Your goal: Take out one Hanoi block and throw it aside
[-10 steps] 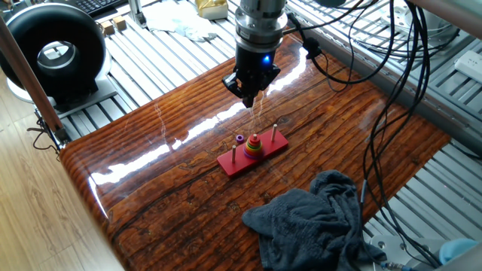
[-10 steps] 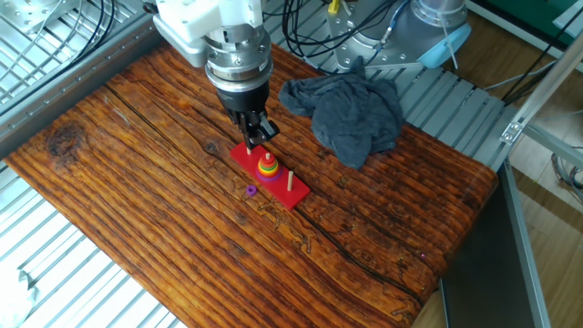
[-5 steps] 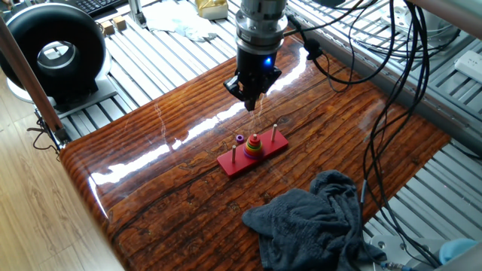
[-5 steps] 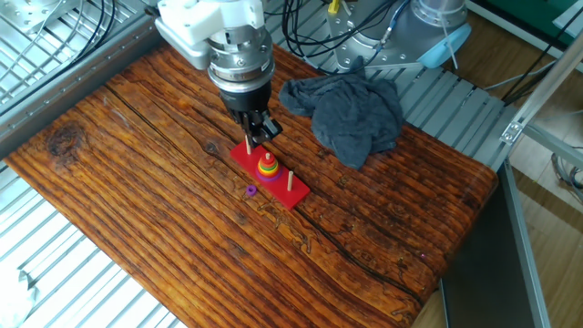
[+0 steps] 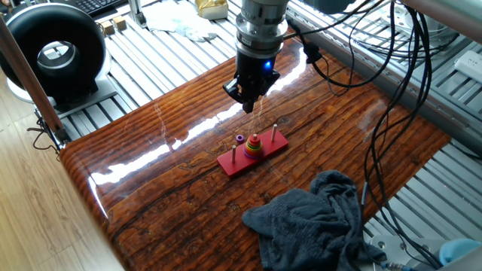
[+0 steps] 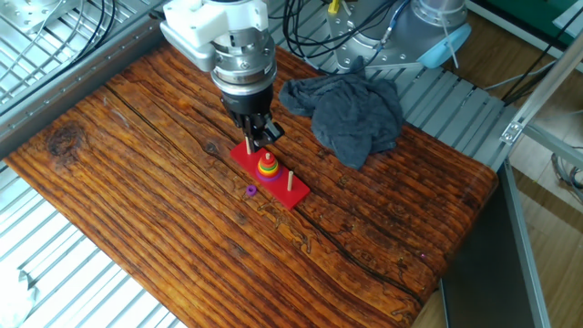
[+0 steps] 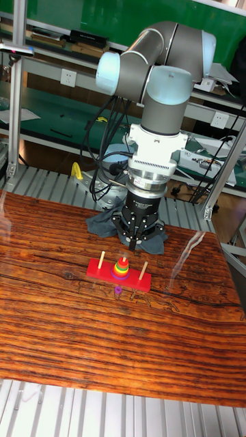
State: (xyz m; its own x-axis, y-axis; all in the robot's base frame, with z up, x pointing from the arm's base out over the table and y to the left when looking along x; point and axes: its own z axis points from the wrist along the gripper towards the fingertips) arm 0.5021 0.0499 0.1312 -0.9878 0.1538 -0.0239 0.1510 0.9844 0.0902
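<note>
The Hanoi block (image 7: 121, 261) is the tiny red-pink ring topping the coloured stack on the middle peg of the red base (image 7: 96, 268). The same block (image 5: 254, 138) (image 6: 267, 158) shows small in both fixed views. A small purple ring (image 6: 250, 190) lies on the table beside the base (image 6: 296, 193). My gripper (image 5: 248, 104) (image 6: 261, 137) (image 7: 140, 240) hangs point-down above and just behind the stack, touching nothing. Its fingers look slightly open and hold nothing.
A dark grey cloth (image 5: 316, 218) (image 6: 351, 109) lies crumpled on the table near the base. A black round device (image 5: 56, 53) stands off the table's far corner. Cables (image 5: 392, 83) hang along one side. Metal slats surround the wooden tabletop (image 6: 137, 182).
My gripper has drifted a little sideways toward the middle peg. The rings, base and cloth have not moved.
</note>
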